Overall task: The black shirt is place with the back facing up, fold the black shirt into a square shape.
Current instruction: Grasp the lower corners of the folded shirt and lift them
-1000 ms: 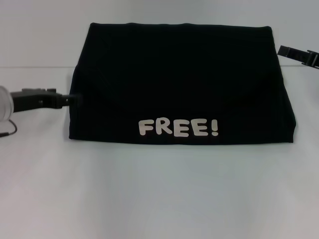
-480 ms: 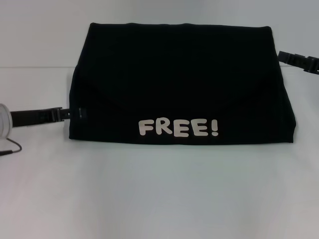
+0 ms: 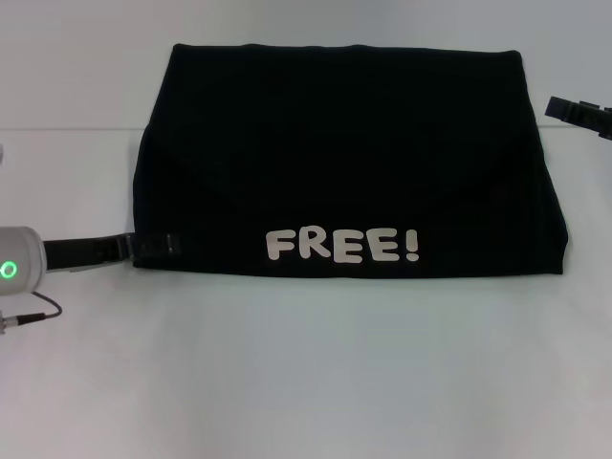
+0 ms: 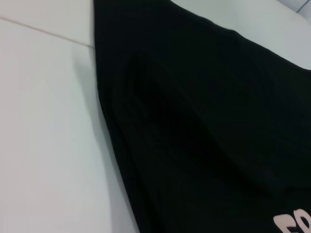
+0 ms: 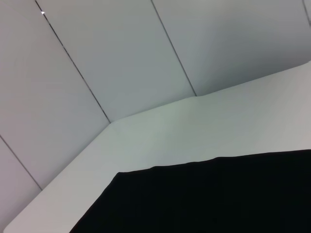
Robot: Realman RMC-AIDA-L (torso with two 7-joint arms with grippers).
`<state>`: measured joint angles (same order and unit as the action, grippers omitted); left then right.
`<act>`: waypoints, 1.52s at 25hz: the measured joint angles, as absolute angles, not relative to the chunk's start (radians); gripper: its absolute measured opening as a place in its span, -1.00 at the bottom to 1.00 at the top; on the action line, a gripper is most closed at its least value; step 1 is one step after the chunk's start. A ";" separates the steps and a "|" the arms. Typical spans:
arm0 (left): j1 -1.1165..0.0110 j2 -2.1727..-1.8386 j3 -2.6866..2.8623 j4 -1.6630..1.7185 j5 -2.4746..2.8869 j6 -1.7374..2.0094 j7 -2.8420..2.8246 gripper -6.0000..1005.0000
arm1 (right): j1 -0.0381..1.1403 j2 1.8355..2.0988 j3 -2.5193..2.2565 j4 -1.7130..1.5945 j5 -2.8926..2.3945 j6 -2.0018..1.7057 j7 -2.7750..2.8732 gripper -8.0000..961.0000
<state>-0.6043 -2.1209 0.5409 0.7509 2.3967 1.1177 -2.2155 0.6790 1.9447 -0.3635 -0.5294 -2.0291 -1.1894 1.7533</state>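
- Across the table (image 3: pixel 306 382) centre, I'm seeing the shirt (image 3: pixel 344 153) lying folded, lettering near.
- Left gripper (image 3: pixel 153 246) is reaching onto its near-left corner; finger state I cannot tell.
- Right gripper (image 3: pixel 579 113) is hanging far right, likewise unclear.

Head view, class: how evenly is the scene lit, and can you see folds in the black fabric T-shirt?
Head view: even, soft light, no hard shadows; the black fabric T-shirt reads nearly flat black. Left wrist view: a faint diagonal fold shows. Right wrist view: no folds visible.
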 joint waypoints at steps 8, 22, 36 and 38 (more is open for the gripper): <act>-0.608 -2.126 0.551 0.740 2.387 1.111 -2.180 0.80 | 0.677 1.944 -0.371 -0.529 -2.029 -1.185 1.752 0.44; -0.615 -2.130 0.542 0.739 2.368 1.097 -2.111 0.42 | 0.666 1.946 -0.363 -0.529 -2.029 -1.185 1.752 0.44; -0.616 -2.124 0.549 0.745 2.383 1.095 -2.109 -0.45 | 0.643 1.916 -0.374 -0.521 -2.078 -1.184 1.818 0.43; -0.616 -2.124 0.549 0.746 2.384 1.096 -2.108 -0.61 | 0.640 1.903 -0.374 -0.519 -2.114 -1.184 1.862 0.43</act>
